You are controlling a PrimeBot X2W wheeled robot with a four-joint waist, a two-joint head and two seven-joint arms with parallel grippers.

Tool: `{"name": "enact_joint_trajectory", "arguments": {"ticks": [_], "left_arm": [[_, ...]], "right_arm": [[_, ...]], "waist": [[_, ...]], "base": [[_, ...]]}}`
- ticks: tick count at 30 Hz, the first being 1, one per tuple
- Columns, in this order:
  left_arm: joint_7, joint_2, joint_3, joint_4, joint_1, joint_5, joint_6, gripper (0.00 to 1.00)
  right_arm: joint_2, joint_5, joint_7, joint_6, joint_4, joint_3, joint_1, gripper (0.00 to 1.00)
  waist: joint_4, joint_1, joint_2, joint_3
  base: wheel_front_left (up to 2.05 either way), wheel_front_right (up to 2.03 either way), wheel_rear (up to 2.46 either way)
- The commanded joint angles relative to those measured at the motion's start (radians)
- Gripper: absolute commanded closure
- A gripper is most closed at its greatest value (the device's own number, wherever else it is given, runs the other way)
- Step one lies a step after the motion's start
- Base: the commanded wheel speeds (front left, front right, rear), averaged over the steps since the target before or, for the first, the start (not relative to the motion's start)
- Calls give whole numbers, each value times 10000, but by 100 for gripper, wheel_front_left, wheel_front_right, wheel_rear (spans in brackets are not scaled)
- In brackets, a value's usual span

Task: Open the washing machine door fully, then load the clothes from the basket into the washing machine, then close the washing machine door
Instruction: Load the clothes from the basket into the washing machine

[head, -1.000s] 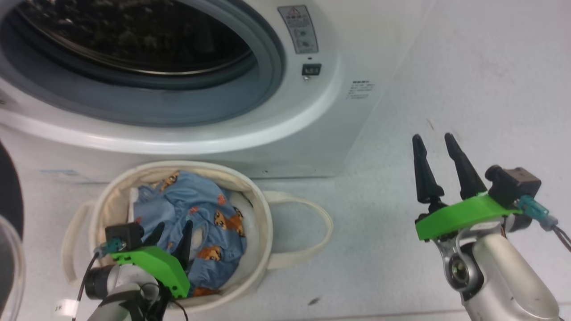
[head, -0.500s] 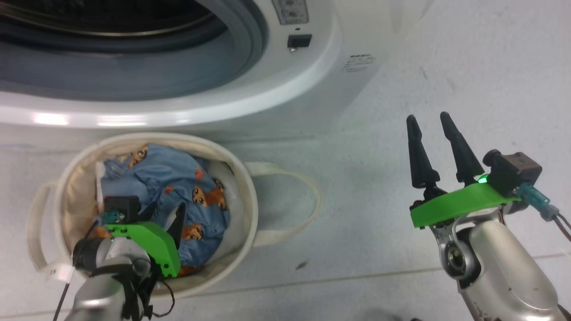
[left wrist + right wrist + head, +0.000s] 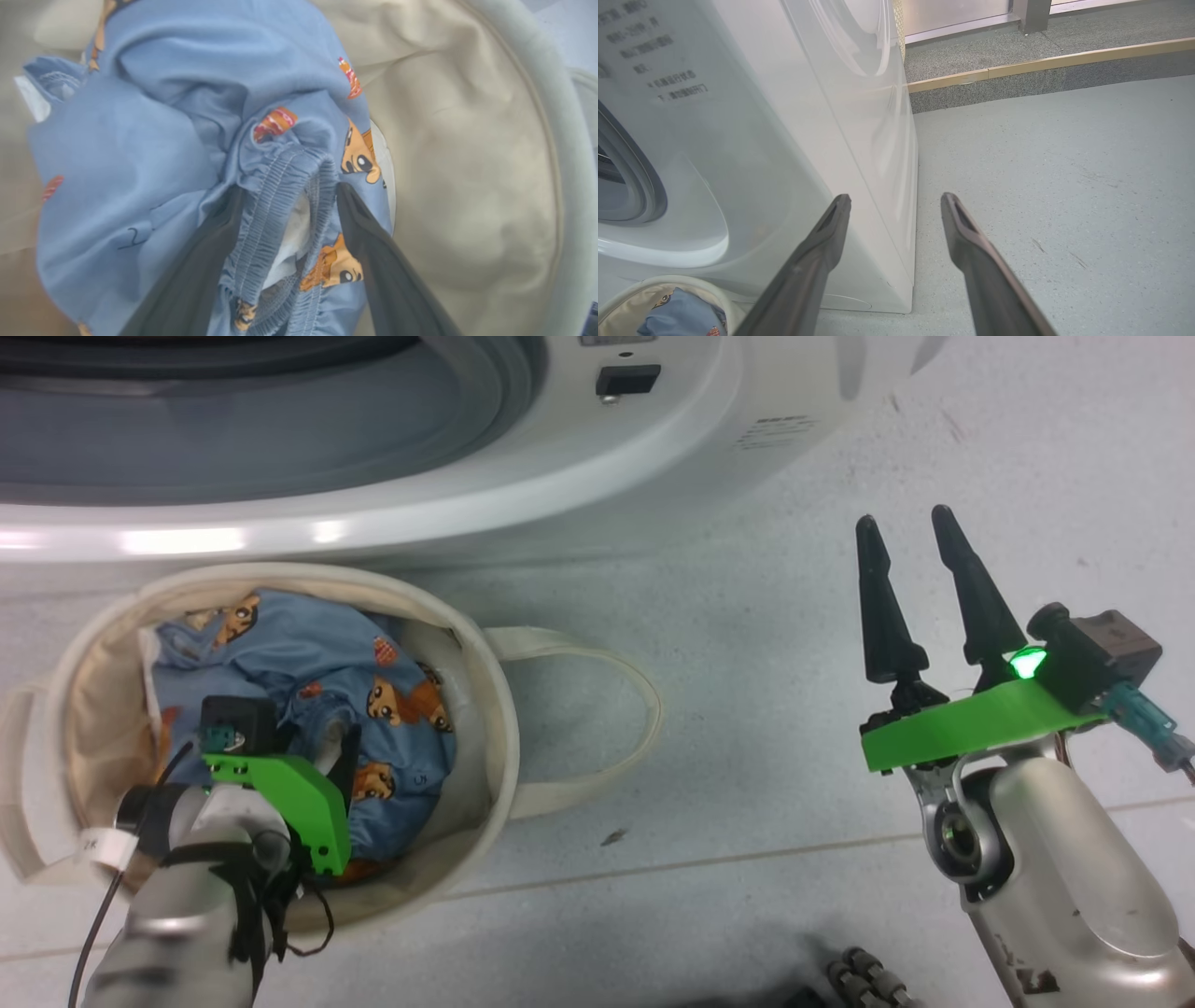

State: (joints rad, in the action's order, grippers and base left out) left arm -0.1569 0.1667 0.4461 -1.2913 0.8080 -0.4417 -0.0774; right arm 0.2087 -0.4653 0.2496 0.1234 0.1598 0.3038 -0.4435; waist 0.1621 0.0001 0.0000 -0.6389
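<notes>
The basket stands on the floor in front of the washing machine, whose grey rubber ring shows at the top. Blue clothes with orange cartoon animals lie in it. My left gripper reaches down into the basket. In the left wrist view it is open, its fingers straddling a bunched elastic hem of the clothes with the basket wall to the right. My right gripper hangs open over bare floor to the right, holding nothing. The washing machine door is out of view.
The basket's loop handle lies on the floor towards my right arm. The right wrist view has the gripper beside the machine's side panel, the basket rim, and a raised step with a brass-coloured edge beyond.
The head camera has tilted down, so the machine slid up the picture. My left gripper has sunk deeper into the basket, its fingers now down among the clothes. The right gripper stays open.
</notes>
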Motion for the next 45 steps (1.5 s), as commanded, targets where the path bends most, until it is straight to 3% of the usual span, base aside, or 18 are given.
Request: {"name": "enact_joint_trajectory", "arguments": {"ticks": [1,12,13,14,15,22,30,39,45], "left_arm": [[77,397,-169,20,15,-42,134,0],[184,476,-339,9,188,-355,364,0],[163,478,-347,8,198,-380,356,6],[123,478,-354,8,206,-405,339,45],[81,473,-365,8,212,-434,323,99],[-656,174,-506,7,170,-695,144,100],[-1035,-43,-416,367,-456,-635,-208,100],[-1046,204,-887,2540,-1985,-64,-22,100],[-1047,174,-1738,4826,-3226,495,46,100]], "right_arm": [[56,104,122,73,-380,76,309,0],[-25,178,122,73,-569,-29,388,0],[-32,177,122,73,-557,-18,384,0],[-39,175,122,73,-544,-4,377,0],[-40,171,122,73,-524,9,368,0],[42,89,122,73,-227,128,309,0],[-44,-318,122,73,415,661,252,0],[-61,-824,122,73,1034,907,843,0],[-47,-1183,122,73,1309,990,1601,0]], "waist": [[98,-1,0,-174],[258,-1,0,-416],[249,-1,0,-405],[238,-1,0,-384],[218,-1,0,-356],[-234,-1,0,211],[-781,-1,0,1693],[-1241,-1,0,3559],[-1645,-1,0,5007]], "base": [[0,0,0],[0,0,0],[0,0,0],[0,0,0],[0,0,0],[0,0,0],[0,0,0],[0,0,0],[0,0,0]]}}
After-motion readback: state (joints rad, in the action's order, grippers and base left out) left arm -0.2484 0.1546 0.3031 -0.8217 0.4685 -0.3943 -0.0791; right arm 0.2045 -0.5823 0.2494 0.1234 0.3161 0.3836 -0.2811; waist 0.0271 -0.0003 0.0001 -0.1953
